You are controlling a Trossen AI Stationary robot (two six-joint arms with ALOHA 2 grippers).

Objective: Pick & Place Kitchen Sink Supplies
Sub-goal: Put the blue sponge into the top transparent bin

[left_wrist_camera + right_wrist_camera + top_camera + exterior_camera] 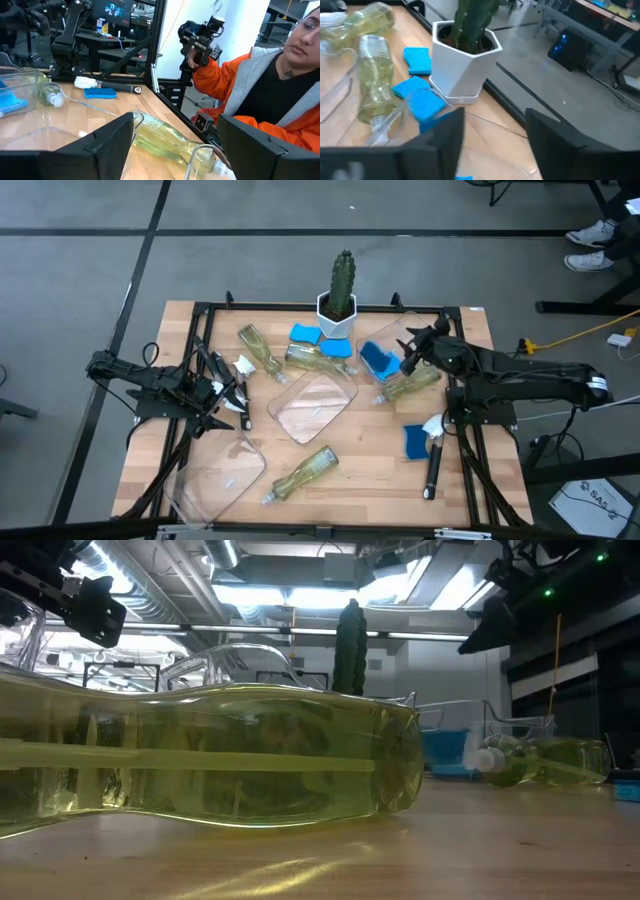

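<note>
high view showed the right end effector [408, 360] open over a blue sponge [376, 361] in the tray [400, 330] beside the cactus [342, 280]. a release seemed underway; next, withdraw. the left end effector [228, 395] waited open.

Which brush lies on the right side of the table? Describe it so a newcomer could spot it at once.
Start at the cactus on the table's far edge, then go to the near right part of the table. The brush lies there, white head against a blue sponge. Its slim black handle, pointing at the near edge, sets it apart.

High view looks down at a slant on the table [380, 470]. Low view sits close behind a lying bottle [200, 755], sharing the cactus [343, 278], at 12 o'clock, with the right wrist view.
</note>
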